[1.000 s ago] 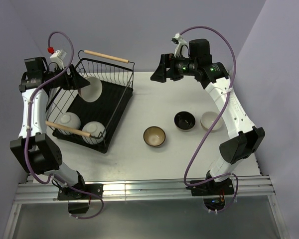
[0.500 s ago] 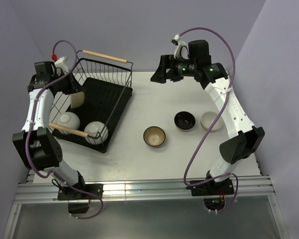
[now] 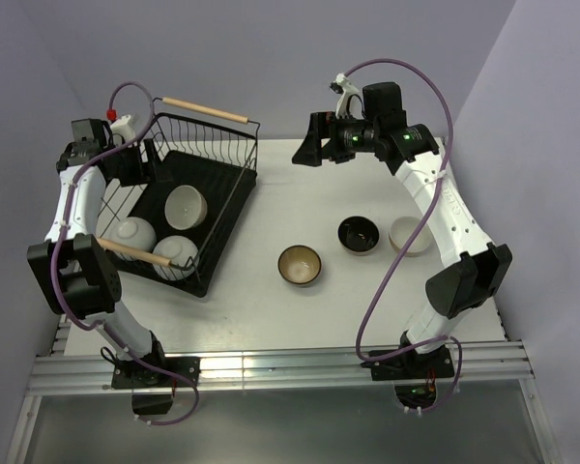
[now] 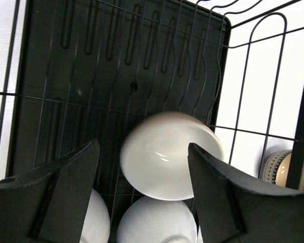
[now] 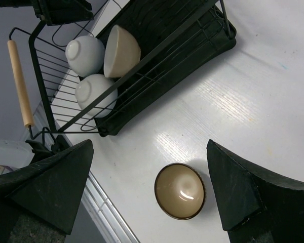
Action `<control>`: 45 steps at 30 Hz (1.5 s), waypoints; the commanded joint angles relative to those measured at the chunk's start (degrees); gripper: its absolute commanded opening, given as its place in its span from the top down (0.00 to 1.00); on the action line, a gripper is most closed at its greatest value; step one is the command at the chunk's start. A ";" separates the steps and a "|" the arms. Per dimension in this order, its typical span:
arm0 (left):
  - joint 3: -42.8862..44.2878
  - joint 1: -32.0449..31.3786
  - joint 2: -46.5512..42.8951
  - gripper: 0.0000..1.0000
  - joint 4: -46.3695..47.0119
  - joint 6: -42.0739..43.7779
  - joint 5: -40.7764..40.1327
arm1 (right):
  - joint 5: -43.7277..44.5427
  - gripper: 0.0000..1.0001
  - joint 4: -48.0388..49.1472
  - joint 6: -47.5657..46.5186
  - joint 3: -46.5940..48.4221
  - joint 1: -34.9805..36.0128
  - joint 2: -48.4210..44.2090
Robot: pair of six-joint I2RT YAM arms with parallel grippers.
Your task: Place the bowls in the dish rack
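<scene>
Half done: a cream bowl [image 3: 186,207] and two white bowls [image 3: 133,233] [image 3: 179,253] sit in the rack [image 3: 217,172] by the far left corner of the desk [image 3: 271,314], while brown bowl [image 3: 299,265], black bowl [image 3: 359,235] and pale bowl [image 3: 410,235] wait toward the right edge; left fingers [image 4: 66,187] and right fingers [image 5: 45,182] both spread, empty.

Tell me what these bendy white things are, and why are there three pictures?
They are two robot arms, bolted to a white table. Each ends in a two-finger claw called a gripper. One picture looks down from above. The other two come from small cameras on the wrists, so the dark wedges there are the claws' own fingers. The left gripper hangs open above the dish rack, holding nothing. Three bowls lie in the rack: one cream bowl and two white bowls. The right gripper is open and empty too. On the table wait a brown bowl, a black bowl and a pale bowl.
</scene>
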 commanded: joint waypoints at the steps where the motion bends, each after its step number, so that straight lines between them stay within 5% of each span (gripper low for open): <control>1: 2.37 0.19 -0.64 0.24 1.41 1.57 -1.31 | -0.77 0.00 0.58 -1.05 0.64 0.20 -0.65; 27: -0.79 -6.23 8.15 0.31 2.37 3.07 -10.10 | -0.15 0.00 -0.12 -1.93 0.11 0.20 -0.21; 33: -1.93 -6.58 10.09 0.52 2.90 2.01 -13.18 | 0.20 0.00 0.23 -1.31 0.64 0.20 0.32; 40: -1.93 -6.41 10.00 0.91 4.04 0.17 -11.96 | 2.74 0.00 2.25 0.88 0.46 0.81 1.37; 45: -0.09 -6.41 7.81 1.00 4.74 -3.08 -12.30 | 3.19 0.00 4.88 3.43 0.55 1.69 2.25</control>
